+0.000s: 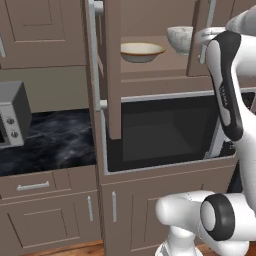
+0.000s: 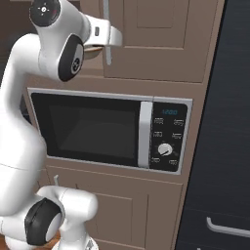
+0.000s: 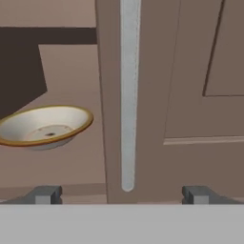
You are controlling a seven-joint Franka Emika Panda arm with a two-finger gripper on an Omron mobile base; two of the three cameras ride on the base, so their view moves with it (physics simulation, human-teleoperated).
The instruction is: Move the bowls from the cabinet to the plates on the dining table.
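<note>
Both the cream bowl (image 1: 142, 51) and marbled bowl (image 1: 180, 39) sit on the cabinet shelf (image 1: 165, 65), none moved; the gripper (image 3: 121, 194) gapes empty.

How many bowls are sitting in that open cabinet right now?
2: a cream bowl at the shelf's front, a marbled bowl to its right, further back. The doors may hide others.

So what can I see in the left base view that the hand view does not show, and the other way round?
Left base view alone: the grey-white marbled bowl on the cabinet shelf, the built-in microwave below, and the marble counter. Hand view alone: the open tool, its tips on either side of the grey bar handle. Both share the cream bowl with tan rim on the shelf.
</note>
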